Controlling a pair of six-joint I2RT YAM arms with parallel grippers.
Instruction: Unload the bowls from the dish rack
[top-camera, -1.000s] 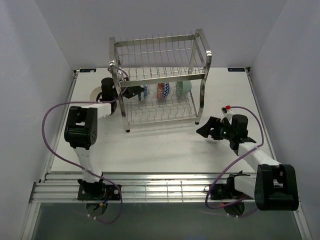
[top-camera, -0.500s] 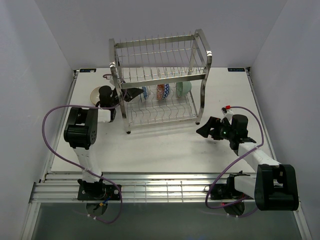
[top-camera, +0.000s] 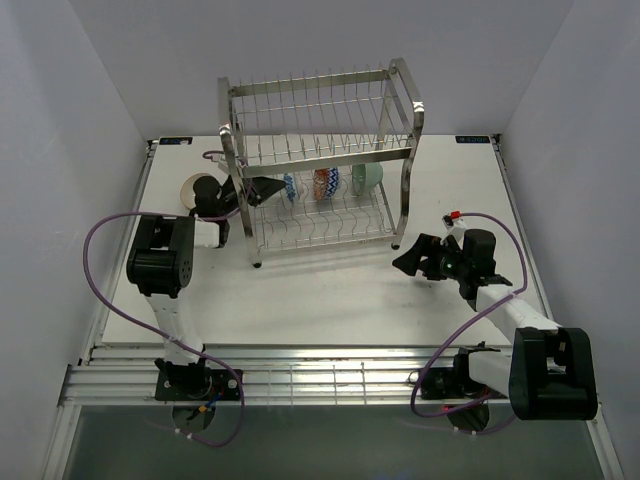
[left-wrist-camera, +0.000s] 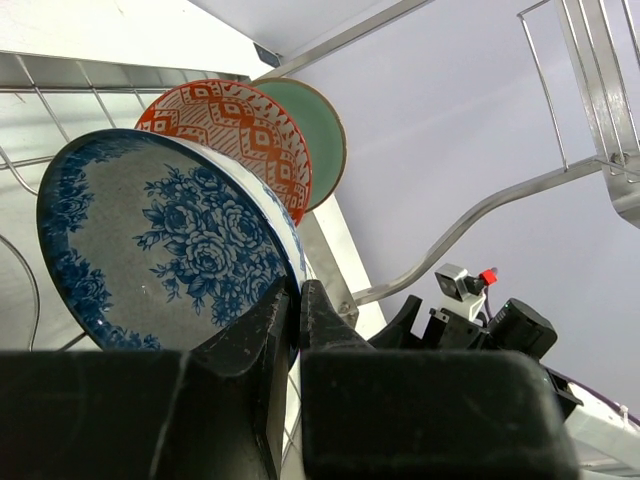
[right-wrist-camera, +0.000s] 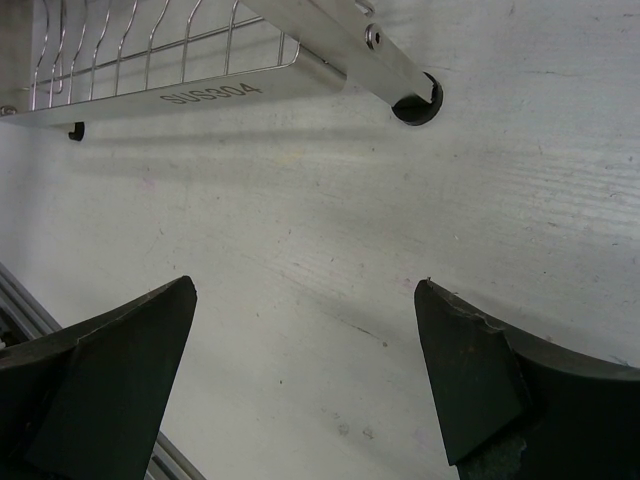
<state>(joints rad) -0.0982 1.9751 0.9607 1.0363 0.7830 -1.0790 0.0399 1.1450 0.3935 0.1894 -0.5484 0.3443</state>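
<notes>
The steel dish rack stands at the back middle. Three bowls stand on edge in its lower tier: a blue-and-white bowl, a red patterned bowl and a mint green bowl. My left gripper reaches in from the rack's left side. In the left wrist view it is shut on the rim of the blue-and-white bowl, with the red bowl and green bowl behind. My right gripper is open and empty over the table.
A pale bowl lies on the table left of the rack, partly behind the left arm. The rack's right front foot and lower rail are just ahead of the right gripper. Purple cables loop beside both arms.
The left arm's wrist has shifted a little and turned. Its gripper stays at the blue-and-white bowl. The right arm has not moved.
</notes>
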